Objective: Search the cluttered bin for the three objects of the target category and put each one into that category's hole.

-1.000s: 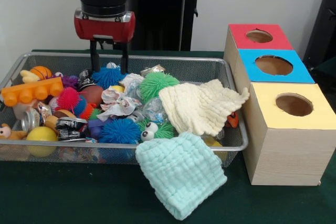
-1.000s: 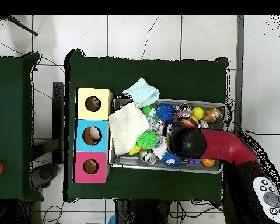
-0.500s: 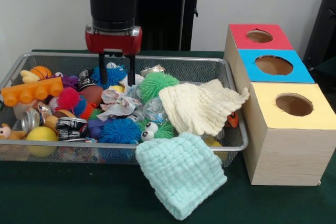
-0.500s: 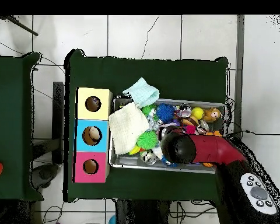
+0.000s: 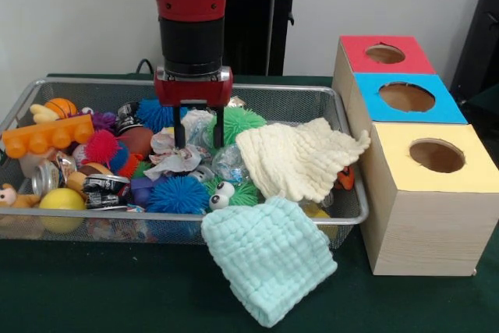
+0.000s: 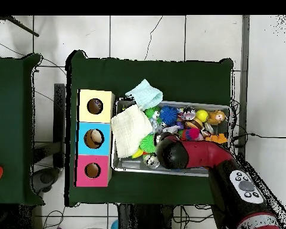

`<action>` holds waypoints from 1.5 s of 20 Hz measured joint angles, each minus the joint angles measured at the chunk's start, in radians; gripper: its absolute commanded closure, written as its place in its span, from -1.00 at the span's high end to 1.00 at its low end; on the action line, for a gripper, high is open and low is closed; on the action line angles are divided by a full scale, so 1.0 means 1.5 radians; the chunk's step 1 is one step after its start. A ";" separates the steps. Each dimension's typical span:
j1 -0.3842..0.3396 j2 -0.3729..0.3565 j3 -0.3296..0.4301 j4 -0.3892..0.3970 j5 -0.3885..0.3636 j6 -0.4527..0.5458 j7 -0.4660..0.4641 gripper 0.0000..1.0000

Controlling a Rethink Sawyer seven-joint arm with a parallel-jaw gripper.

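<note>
Wire mesh bin (image 5: 312, 99) on dark green table (image 5: 93, 286), crowded with toys; target category not identifiable from the views. Spiky rubber balls as likely candidates: green one (image 5: 238, 124) just right of the gripper, blue one (image 5: 178, 194) at the near side, a second blue one (image 5: 156, 113) at the far side, pink one (image 5: 101, 146) toward the left. Crumpled paper wad (image 5: 178, 155) directly below the fingertips, beside a clear crinkled wrapper (image 5: 230, 163).

Gripper (image 5: 199, 132) lowered into the bin's middle, two black fingers (image 5: 180, 126) parted by a modest gap, nothing held between them (tips just above the paper wad and against the green ball's left edge). Red and black arm (image 6: 199, 156) across the bin in the overhead view, hiding the gripper itself.

Cream knitted cloth (image 5: 296, 157) over the bin's right half; mint knitted cloth (image 5: 269, 255) draped over the near rim onto the table. Orange toy brick (image 5: 47, 136), yellow ball (image 5: 61, 200) and googly-eyed green toy (image 5: 222, 193) among the remaining clutter.

Wooden sorting box (image 5: 425, 224) right of the bin, touching or nearly so: red top (image 5: 386, 54) farthest, blue top (image 5: 407, 97) in the middle, yellow top (image 5: 437, 155) nearest, one round hole in each (an object visible inside the blue hole (image 6: 95, 138) from overhead).
</note>
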 measured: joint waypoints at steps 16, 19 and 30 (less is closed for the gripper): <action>-0.050 0.033 0.005 0.000 -0.003 -0.028 0.000 1.00; -0.061 0.033 0.012 0.000 -0.003 -0.028 0.000 1.00; -0.065 0.030 0.016 0.000 -0.003 -0.028 0.000 -1.00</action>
